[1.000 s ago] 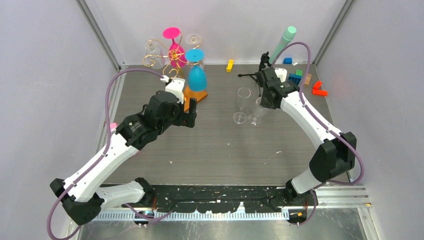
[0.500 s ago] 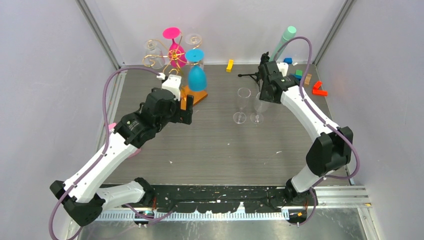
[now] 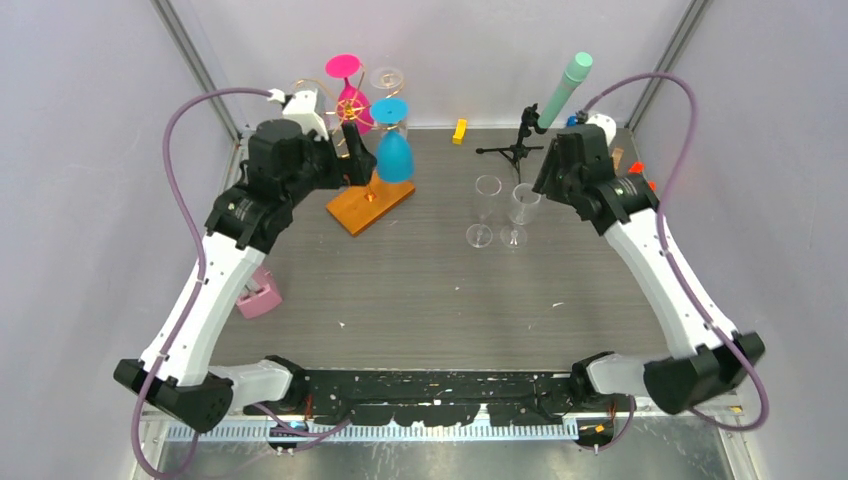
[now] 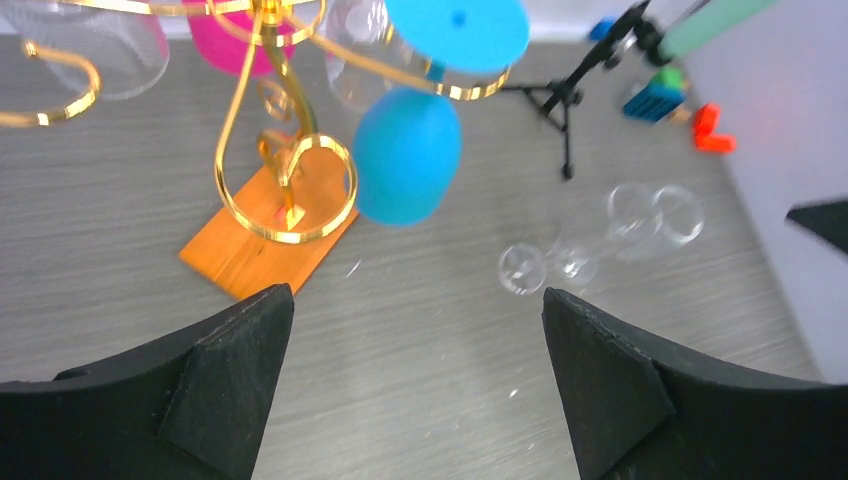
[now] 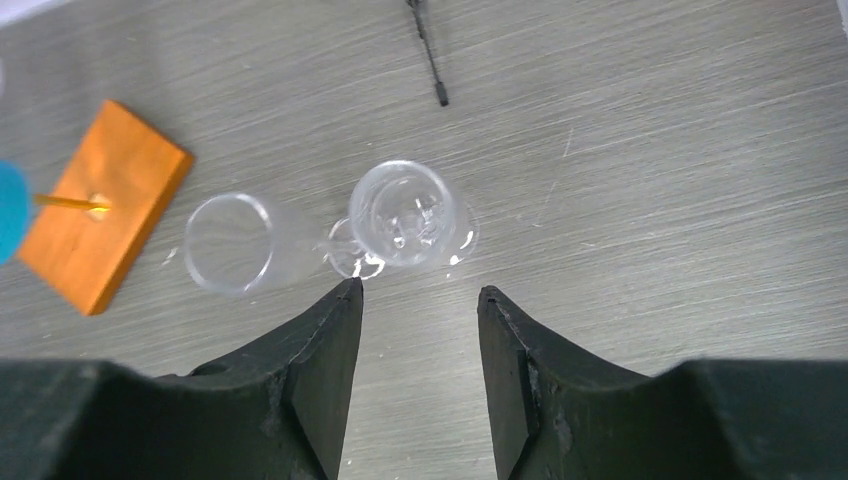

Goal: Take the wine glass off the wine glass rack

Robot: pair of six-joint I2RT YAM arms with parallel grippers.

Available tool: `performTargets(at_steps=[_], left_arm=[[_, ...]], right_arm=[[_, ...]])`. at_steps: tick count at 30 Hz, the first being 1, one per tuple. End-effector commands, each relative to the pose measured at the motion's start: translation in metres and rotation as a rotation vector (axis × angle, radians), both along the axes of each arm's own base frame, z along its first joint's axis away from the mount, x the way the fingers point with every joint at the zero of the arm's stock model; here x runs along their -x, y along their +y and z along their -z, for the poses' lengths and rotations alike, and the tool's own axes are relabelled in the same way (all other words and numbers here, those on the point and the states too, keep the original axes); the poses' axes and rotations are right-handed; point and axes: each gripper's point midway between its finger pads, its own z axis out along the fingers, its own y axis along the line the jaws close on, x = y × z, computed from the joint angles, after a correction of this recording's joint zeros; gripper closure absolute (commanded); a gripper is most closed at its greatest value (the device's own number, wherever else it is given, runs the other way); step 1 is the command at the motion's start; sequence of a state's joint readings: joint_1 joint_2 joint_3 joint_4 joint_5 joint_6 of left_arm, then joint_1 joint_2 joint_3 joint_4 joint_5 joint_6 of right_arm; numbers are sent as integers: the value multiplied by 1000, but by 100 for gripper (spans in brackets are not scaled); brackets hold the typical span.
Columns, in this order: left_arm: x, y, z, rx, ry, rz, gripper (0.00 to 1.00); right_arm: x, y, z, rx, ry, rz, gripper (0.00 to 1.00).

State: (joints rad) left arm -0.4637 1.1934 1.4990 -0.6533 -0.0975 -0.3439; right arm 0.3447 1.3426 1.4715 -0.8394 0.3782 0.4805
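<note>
While blue glass (image 4: 405, 155) hangs on rack (image 3: 360, 207) | left claw (image 4: 415, 295) spread wide

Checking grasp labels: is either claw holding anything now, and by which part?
Nothing is held. The left claw is open facing the blue glass on the rack; the right claw is open above a clear glass.
</note>
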Motion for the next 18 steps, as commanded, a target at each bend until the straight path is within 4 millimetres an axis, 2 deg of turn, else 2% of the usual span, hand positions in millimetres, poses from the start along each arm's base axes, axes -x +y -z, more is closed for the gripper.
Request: performTargets(at_steps=[1, 4, 7, 9, 12, 18], left_arm=[[-17, -19, -59, 222, -96, 78, 4], [-34, -22, -76, 280, -115, 99, 11], [-54, -7, -100, 279, -148, 64, 15], [-65, -2, -104, 292, -141, 52, 17], [-83, -6, -95, 316, -94, 53, 20], [-107, -19, -77, 359, -34, 66, 28]], right_arm=[[22, 9, -24, -117, -95, -59, 48], [34, 15, -23, -167, -98, -85, 49], [47, 16, -22, -192, -97, -103, 49], [53, 18, -22, -208, -97, -118, 49], [60, 21, -18, -235, -90, -129, 49], [65, 26, -11, -267, -65, -136, 53]])
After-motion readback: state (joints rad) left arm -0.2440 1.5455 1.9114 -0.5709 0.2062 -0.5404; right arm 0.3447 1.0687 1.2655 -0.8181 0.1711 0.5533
